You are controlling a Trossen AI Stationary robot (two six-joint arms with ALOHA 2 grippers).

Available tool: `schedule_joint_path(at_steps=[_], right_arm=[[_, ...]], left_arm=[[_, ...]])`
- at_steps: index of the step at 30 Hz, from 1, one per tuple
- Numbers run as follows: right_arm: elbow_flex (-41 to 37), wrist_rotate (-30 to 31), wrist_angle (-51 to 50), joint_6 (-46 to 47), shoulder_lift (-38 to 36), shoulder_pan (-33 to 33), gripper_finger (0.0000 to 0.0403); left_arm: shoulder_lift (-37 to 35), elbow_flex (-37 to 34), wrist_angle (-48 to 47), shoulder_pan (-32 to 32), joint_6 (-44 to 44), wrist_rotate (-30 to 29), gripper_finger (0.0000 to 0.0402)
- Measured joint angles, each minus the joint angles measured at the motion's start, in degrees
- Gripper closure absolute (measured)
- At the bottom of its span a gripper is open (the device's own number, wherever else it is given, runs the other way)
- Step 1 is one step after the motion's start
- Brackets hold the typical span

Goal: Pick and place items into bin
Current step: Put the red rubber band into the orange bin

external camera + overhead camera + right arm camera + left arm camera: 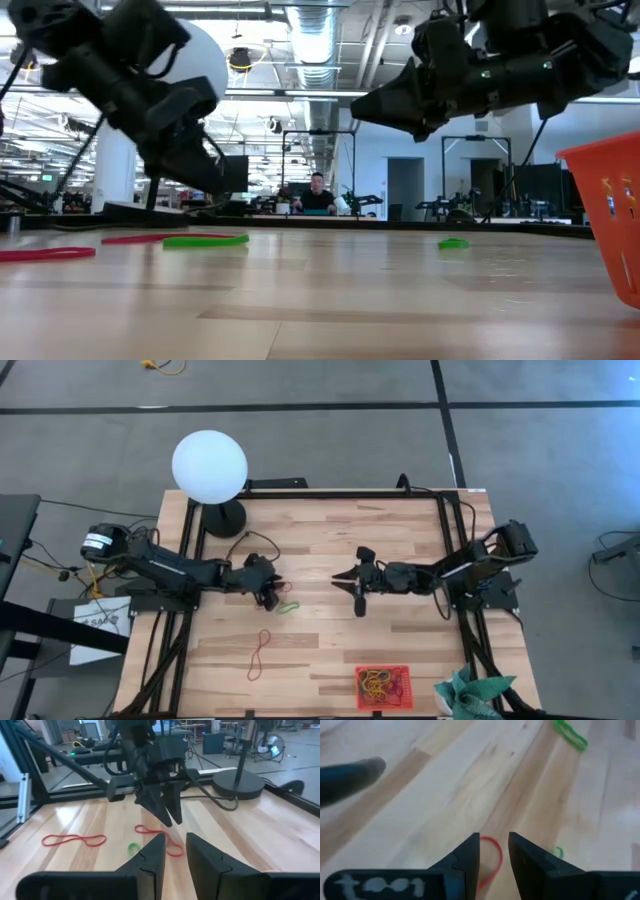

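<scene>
pale wooden planks are making up the table (330,550), which is standing on a grey floor with a white globe lamp (209,466) at its far left corner. the left gripper (270,598) is hovering low over the middle of the table, its fingers (468,860) standing slightly parted and gripping nothing, with a red band (491,862) lying on the wood in the gap between them. the right gripper (358,592) is hanging opposite it, well apart, its jaws also a little parted and empty. a green band (288,606) is lying just beside the left gripper, and a long red band (260,653) is lying nearer the front edge. the bin (382,687) is sitting at the front right edge, holding a tangle of bands, beside a teal plant (470,694). white writing on the left gripper's body is showing too blurred to read.
</scene>
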Motion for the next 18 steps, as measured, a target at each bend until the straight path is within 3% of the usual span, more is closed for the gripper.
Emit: schedule_joint_path(at_steps=[4, 8, 13, 18], right_arm=[[0.0, 0.0, 0.0, 0.0, 0.0, -1.3, 0.0332], [0.0, 0.0, -0.2, 0.0, 0.0, -2.2, 0.0332], [0.0, 0.0, -0.8, 0.0, 0.0, -3.0, 0.0332], [0.0, 0.0, -1.8, 0.0, 0.0, -3.7, 0.0332]], left_arm=[[1.5, 2.2, -5.5, 2.4, 0.3, 3.1, 0.0310], [6.7, 2.1, -8.4, 1.3, -0.6, 0.2, 0.0310], [11.3, 2.2, -3.8, 0.4, -0.7, -0.8, 0.0310], [11.4, 2.2, -3.1, 0.1, -0.8, -0.8, 0.0310]])
